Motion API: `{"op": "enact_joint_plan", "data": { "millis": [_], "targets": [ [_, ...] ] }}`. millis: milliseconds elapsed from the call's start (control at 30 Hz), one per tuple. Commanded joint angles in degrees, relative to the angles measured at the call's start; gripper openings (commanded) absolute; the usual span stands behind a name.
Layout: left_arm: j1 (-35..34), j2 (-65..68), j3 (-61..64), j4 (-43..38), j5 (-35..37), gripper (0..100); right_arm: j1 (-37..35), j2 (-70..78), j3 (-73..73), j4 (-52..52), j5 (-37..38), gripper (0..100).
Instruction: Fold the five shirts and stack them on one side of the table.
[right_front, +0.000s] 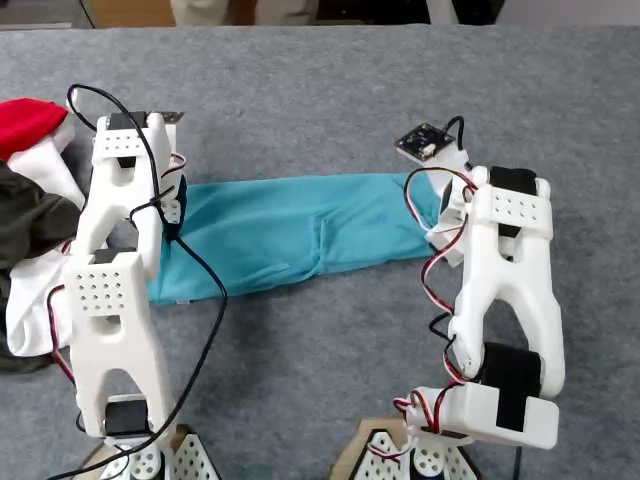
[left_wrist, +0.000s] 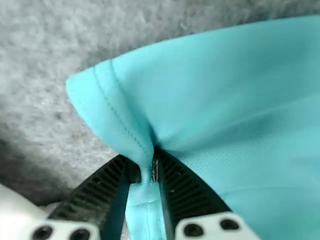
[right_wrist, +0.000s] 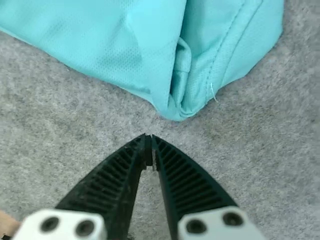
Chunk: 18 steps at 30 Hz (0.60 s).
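Observation:
A teal shirt lies folded into a long band across the grey table between the two arms. My left gripper is shut on the teal shirt's hemmed edge, with cloth pinched between its black ribbed fingers; in the high view it sits at the band's left end. My right gripper is shut with nothing in it, its tips just off a folded corner of the teal shirt. From above it stands at the band's right end.
A heap of other clothes lies at the table's left edge: a red garment, a dark olive one and white cloth. A small black board on a cable sits near the right arm. Grey felt table stretches behind.

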Motion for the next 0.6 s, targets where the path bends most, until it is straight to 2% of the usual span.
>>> {"op": "enact_joint_plan", "data": {
  "millis": [0,100,267,433,567],
  "targets": [
    [0.8,0.0,-1.4,3.7,1.0,2,0.7,-2.7,0.0,-2.0,-0.8,0.5],
    [1.8,0.0,-8.9,7.7,2.5,2,0.7,-2.7,0.1,-4.9,-3.4,0.5],
    [4.2,-3.7,-15.0,7.7,8.9,2,6.2,-3.1,5.9,-19.3,-19.3,0.5],
    [11.6,-10.0,-14.9,7.7,14.0,2,15.6,-3.0,17.1,-36.8,-28.7,0.5],
    [19.6,-13.1,-15.6,7.6,18.3,2,19.2,-3.0,17.1,-39.6,-32.6,0.5]
  ]
}}
